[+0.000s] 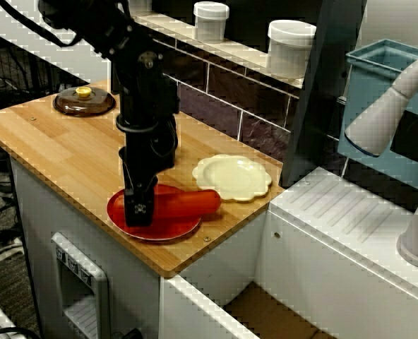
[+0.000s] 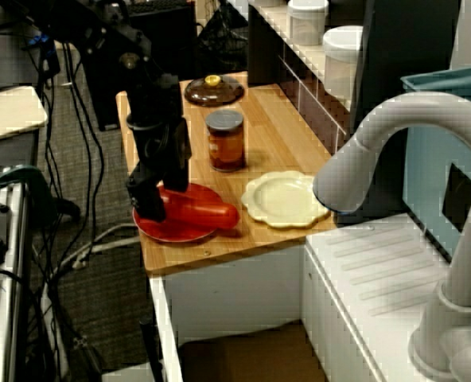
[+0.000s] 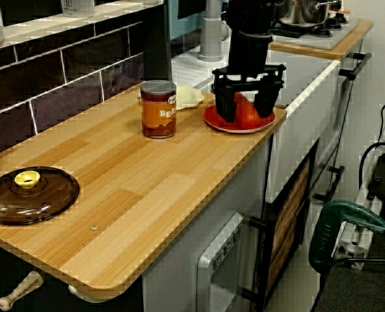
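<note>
A long red vegetable (image 1: 191, 203) lies across a round red plate (image 1: 159, 229) near the counter's front corner. My black gripper (image 1: 142, 208) points straight down over the vegetable's left end, almost at the plate. In the view along the counter the gripper (image 3: 246, 110) is open. Its fingers (image 3: 225, 107) stand on either side of the vegetable (image 3: 246, 118), close to it. I cannot tell whether they touch it. From the tap's side, the gripper (image 2: 152, 203) hides that end of the vegetable (image 2: 208, 213) on the plate (image 2: 180, 232).
A pale yellow scalloped plate (image 1: 231, 176) lies just right of the red one. A brown-labelled can (image 2: 225, 141) stands behind the arm. A brown glass lid (image 1: 84, 101) rests at the far end of the counter. White jars (image 1: 290, 46) are on the shelf. The sink's drainboard (image 1: 336, 212) adjoins the counter.
</note>
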Controlling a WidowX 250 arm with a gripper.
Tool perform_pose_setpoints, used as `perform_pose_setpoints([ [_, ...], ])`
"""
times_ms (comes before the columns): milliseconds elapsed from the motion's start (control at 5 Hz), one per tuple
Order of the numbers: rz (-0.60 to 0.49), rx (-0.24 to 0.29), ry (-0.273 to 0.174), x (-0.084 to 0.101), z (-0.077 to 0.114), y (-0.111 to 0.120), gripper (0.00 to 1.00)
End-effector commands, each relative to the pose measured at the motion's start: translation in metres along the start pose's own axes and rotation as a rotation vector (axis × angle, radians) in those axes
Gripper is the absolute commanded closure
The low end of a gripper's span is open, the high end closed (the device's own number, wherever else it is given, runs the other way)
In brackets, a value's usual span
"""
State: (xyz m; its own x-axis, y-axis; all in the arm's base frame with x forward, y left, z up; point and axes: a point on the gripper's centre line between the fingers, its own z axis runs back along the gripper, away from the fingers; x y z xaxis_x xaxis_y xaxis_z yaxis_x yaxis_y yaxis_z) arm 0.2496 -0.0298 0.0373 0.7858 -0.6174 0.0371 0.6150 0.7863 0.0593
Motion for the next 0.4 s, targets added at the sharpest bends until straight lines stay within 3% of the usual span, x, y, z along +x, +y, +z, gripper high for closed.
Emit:
perform_pose_setpoints([
  [0,0.003,0.000,-0.089,-0.006,0.044,0.019,0.00],
  [200,0.015,-0.017,-0.105,-0.009,0.058,0.026,0.00],
])
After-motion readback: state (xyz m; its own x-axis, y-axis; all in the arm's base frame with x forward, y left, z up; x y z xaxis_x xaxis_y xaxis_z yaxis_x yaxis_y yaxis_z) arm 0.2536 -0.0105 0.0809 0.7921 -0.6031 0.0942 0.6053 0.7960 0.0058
